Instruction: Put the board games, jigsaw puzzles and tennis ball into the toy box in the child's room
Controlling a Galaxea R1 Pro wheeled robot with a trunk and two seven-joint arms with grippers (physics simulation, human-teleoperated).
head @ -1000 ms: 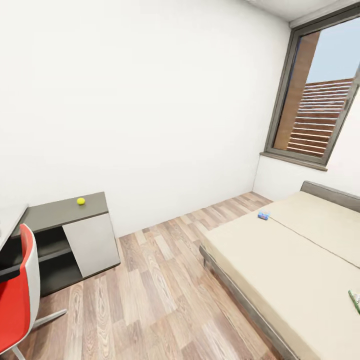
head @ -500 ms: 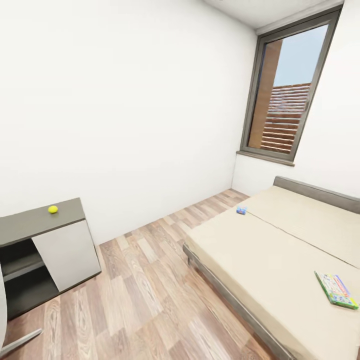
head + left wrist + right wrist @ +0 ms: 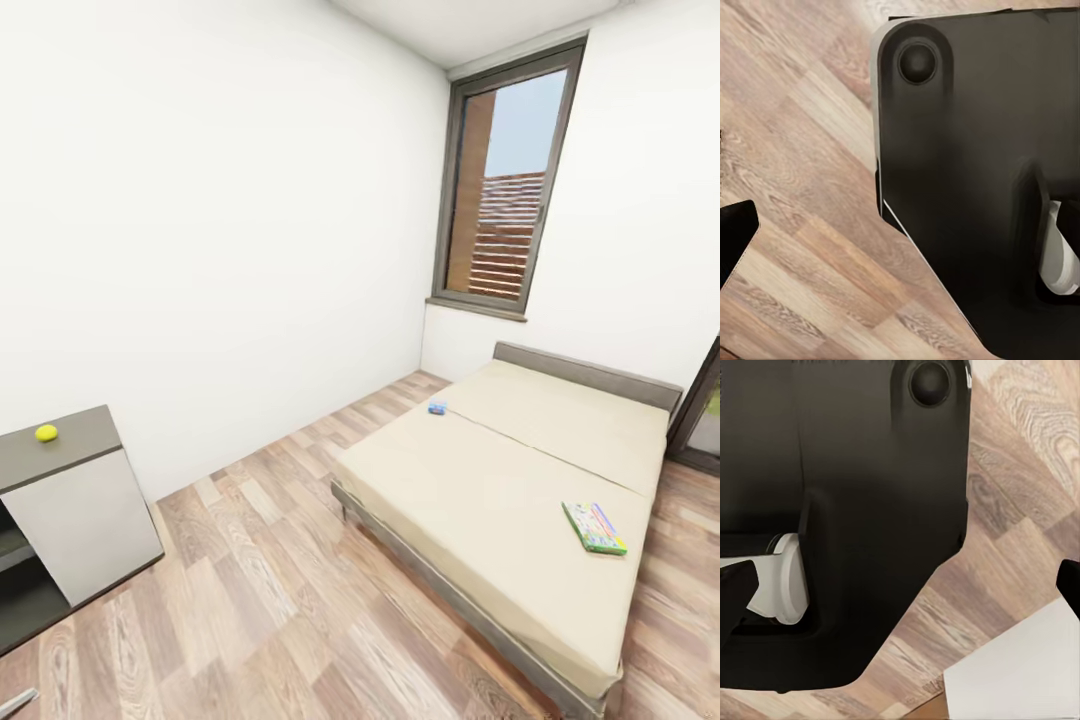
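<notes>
Both wrist views look down past the robot's black base (image 3: 975, 187) onto the wood-plank floor (image 3: 802, 217). Two dark fingertips show at the edges of the left wrist view and two (image 3: 731, 592) at the edges of the right wrist view, but how far either gripper is spread cannot be told. Nothing lies between the fingers, and every toy is well apart from both arms.

From the head camera, the nearest thing is the dark grey desk section (image 3: 60, 500) with its white door, to the left; the tennis ball (image 3: 46, 433) sits on its top. To the right stands the bed (image 3: 500, 490). A colourful board game (image 3: 594, 528) lies flat on the mattress near its right side, and a small blue game box (image 3: 437, 408) rests farther off, at the mattress edge toward the headboard. Beyond them is the window (image 3: 500, 190) in the far wall.
</notes>
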